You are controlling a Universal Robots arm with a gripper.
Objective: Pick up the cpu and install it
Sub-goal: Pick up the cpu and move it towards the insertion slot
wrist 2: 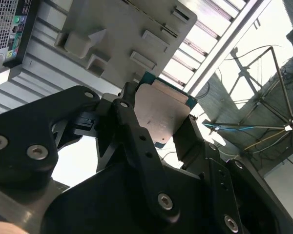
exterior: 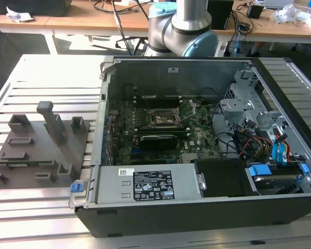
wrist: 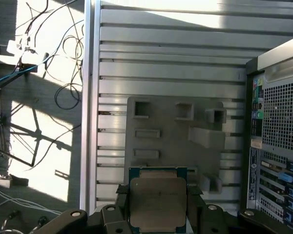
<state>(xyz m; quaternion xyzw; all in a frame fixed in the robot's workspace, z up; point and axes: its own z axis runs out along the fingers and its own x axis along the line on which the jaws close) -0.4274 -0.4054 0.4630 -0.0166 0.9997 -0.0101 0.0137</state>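
With both black fingers (wrist: 121, 195) closed against opposite edges of the cpu (wrist: 157, 204), the gripper (wrist: 157, 196) holds the chip clear of any surface, its metal plate showing in the first wrist view (green rim along the outer edge). Beyond it lies the grey fixture tray (wrist: 172, 131) on the slatted table (wrist: 161, 58), with the computer case (wrist: 278, 122) just beside the tray. In the exterior view the case lies open, its silver socket frame (exterior: 163, 118) on the board inside.
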